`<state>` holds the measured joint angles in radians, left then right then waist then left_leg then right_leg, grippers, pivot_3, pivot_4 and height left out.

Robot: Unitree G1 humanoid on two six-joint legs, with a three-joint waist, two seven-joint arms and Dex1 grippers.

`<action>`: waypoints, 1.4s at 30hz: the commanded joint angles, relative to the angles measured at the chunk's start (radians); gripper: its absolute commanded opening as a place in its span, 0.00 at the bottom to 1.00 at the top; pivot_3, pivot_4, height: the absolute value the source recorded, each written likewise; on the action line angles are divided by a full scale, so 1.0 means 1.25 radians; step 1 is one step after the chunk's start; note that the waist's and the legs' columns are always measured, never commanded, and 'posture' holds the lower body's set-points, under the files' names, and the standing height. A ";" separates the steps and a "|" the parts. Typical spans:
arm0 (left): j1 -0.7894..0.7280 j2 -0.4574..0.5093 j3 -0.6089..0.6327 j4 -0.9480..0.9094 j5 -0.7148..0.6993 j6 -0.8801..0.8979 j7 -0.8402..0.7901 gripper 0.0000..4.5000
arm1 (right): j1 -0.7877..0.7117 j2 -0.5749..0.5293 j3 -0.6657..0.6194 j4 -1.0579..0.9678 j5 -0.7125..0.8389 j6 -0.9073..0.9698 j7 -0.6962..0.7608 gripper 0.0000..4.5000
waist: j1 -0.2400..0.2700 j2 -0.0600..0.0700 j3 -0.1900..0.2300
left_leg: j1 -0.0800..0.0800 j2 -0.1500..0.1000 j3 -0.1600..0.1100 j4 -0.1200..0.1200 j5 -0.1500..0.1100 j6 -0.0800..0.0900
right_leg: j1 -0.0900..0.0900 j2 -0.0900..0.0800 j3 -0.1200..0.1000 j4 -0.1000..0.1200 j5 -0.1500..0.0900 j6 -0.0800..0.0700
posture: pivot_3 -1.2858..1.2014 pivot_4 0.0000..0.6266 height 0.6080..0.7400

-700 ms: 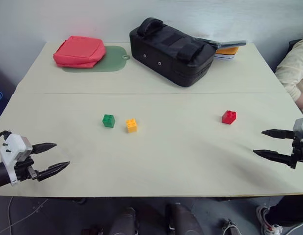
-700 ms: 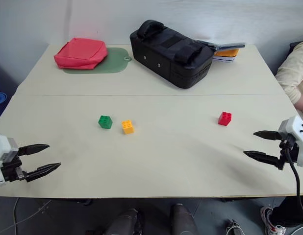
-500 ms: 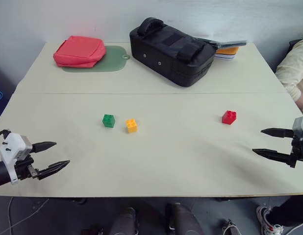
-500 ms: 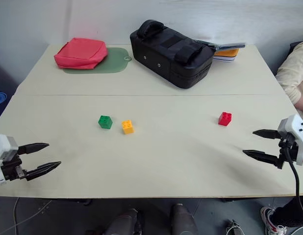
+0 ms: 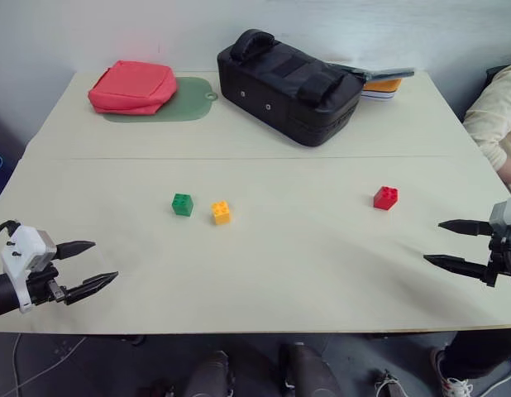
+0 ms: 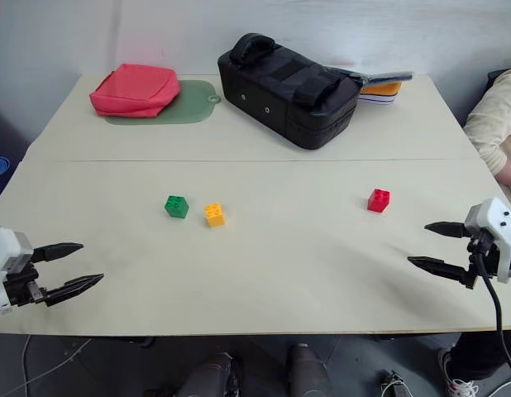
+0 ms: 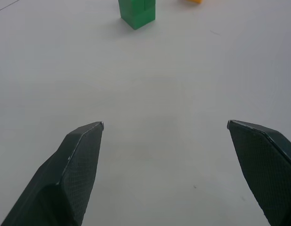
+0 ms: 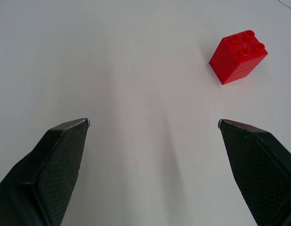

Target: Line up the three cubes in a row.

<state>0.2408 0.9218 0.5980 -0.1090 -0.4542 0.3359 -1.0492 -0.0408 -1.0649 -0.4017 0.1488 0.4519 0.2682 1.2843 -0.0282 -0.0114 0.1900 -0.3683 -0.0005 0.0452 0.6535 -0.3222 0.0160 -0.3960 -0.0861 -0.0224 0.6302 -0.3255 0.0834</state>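
Three studded cubes lie on the pale table (image 5: 305, 281). The green cube (image 5: 183, 204) and the yellow-orange cube (image 5: 221, 212) sit close together left of centre; the red cube (image 5: 385, 198) lies apart, well to the right. My left gripper (image 5: 94, 265) hovers open near the front left edge, pointing toward the green cube (image 7: 136, 12). My right gripper (image 5: 444, 243) stands open near the front right edge, with the red cube (image 8: 238, 56) a short way beyond its fingertips. Neither gripper holds anything.
A black bag (image 5: 287, 85) stands at the back centre. A red pouch (image 5: 133, 86) rests on a green mat (image 5: 183, 101) at the back left. Flat orange and grey items (image 5: 379, 81) lie behind the bag. A person's sleeve (image 5: 497, 116) shows at the right edge.
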 commanded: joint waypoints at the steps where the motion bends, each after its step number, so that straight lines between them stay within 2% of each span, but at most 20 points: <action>1: -0.013 0.007 -0.010 -0.025 -0.006 0.001 -0.004 0.98 | 0.009 0.030 -0.040 -0.062 0.013 0.014 -0.065 1.00 | 0.000 0.000 0.000 | 0.000 0.000 0.000 0.000 0.000 0.000 | 0.000 0.000 0.000 0.000 0.000 0.000 | 0.52 0.24 1.00; 4: -0.033 0.014 -0.037 -0.061 -0.042 0.038 -0.023 0.98 | 0.017 0.081 -0.051 -0.150 0.040 0.076 -0.153 1.00 | 0.000 0.000 0.000 | 0.000 0.000 0.000 0.000 0.001 -0.001 | 0.000 0.000 0.000 0.000 0.000 0.000 | 0.52 0.24 1.00; 6: -0.069 0.019 -0.060 -0.099 -0.088 0.089 -0.032 0.98 | 0.013 0.120 -0.044 -0.213 0.034 0.144 -0.252 1.00 | 0.000 0.000 0.000 | 0.000 0.000 0.000 0.000 0.001 -0.002 | 0.000 0.000 0.000 0.000 0.000 0.000 | 0.52 0.24 1.00; 9: -0.147 0.039 -0.109 -0.175 -0.167 0.170 -0.047 0.98 | -0.040 0.225 -0.047 -0.313 0.057 0.288 -0.469 1.00 | 0.000 -0.001 0.000 | 0.000 0.000 -0.001 0.001 0.002 -0.003 | 0.000 0.000 0.000 0.001 0.000 0.000 | 0.52 0.24 1.00; 11: -0.192 0.047 -0.134 -0.206 -0.209 0.209 -0.052 0.98 | -0.077 0.276 -0.050 -0.364 0.074 0.368 -0.565 1.00 | 0.000 0.000 0.000 | -0.001 0.000 -0.001 0.001 0.003 -0.005 | 0.000 0.000 0.000 0.001 0.000 0.000 | 0.52 0.24 1.00; 14: -0.288 0.051 -0.181 -0.239 -0.271 0.264 -0.046 0.98 | -0.140 0.339 -0.034 -0.395 0.038 0.448 -0.713 1.00 | 0.000 0.001 0.000 | -0.001 -0.001 -0.001 0.000 0.003 -0.005 | -0.001 0.000 0.000 0.001 0.000 0.000 | 0.52 0.24 1.00; 18: -0.440 0.038 -0.263 -0.250 -0.310 0.314 -0.033 0.98 | -0.231 0.416 0.015 -0.372 -0.032 0.484 -0.868 1.00 | -0.001 0.000 0.000 | -0.002 -0.002 -0.002 0.001 0.004 -0.005 | -0.002 0.000 0.000 0.004 0.000 0.000 | 0.52 0.24 1.00; 22: -0.501 0.039 -0.287 -0.252 -0.343 0.347 -0.037 0.98 | -0.266 0.447 0.021 -0.329 -0.048 0.494 -0.905 1.00 | 0.000 0.000 0.000 | -0.002 -0.001 -0.001 0.001 0.006 -0.006 | -0.002 0.003 0.001 0.007 0.000 0.000 | 0.52 0.24 1.00; 25: -0.530 0.035 -0.311 -0.250 -0.325 0.337 -0.034 0.98 | -0.305 0.470 0.029 -0.261 -0.076 0.459 -0.939 1.00 | 0.000 0.000 0.000 | -0.003 -0.001 -0.001 0.001 0.006 -0.005 | -0.002 0.003 0.001 0.006 0.000 0.000 | 0.52 0.24 1.00; 35: -0.537 0.037 -0.330 -0.246 -0.292 0.315 -0.035 0.98 | -0.351 0.537 0.060 -0.169 -0.096 0.409 -0.949 1.00 | -0.001 0.000 0.000 | -0.002 0.000 0.000 0.002 0.006 -0.005 | -0.002 0.004 0.002 0.008 0.000 0.001 | 0.52 0.24 1.00; 41: -0.542 0.035 -0.335 -0.243 -0.278 0.306 -0.035 0.98 | -0.368 0.542 0.073 -0.088 -0.147 0.374 -0.990 1.00 | -0.001 0.000 0.000 | -0.002 0.000 0.000 0.002 0.006 -0.005 | -0.002 0.004 0.002 0.008 0.000 0.001 | 0.52 0.24 1.00; 42: -0.543 0.034 -0.334 -0.242 -0.278 0.305 -0.036 0.99 | -0.370 0.545 0.072 -0.084 -0.148 0.368 -0.991 0.96 | -0.001 0.000 0.000 | -0.002 0.000 0.000 0.002 0.006 -0.005 | -0.002 0.004 0.002 0.008 0.000 0.001 | 0.52 0.24 1.00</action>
<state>-0.4227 0.9625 0.1761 -0.3970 -0.8059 0.7330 -1.0931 -0.4893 -0.3818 -0.3090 0.0542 0.2802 0.7608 0.0528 -0.0296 -0.0110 0.1895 -0.3711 -0.0011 0.0454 0.6565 -0.3149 0.0099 -0.3984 -0.0809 -0.0196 0.6405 -0.3251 0.0841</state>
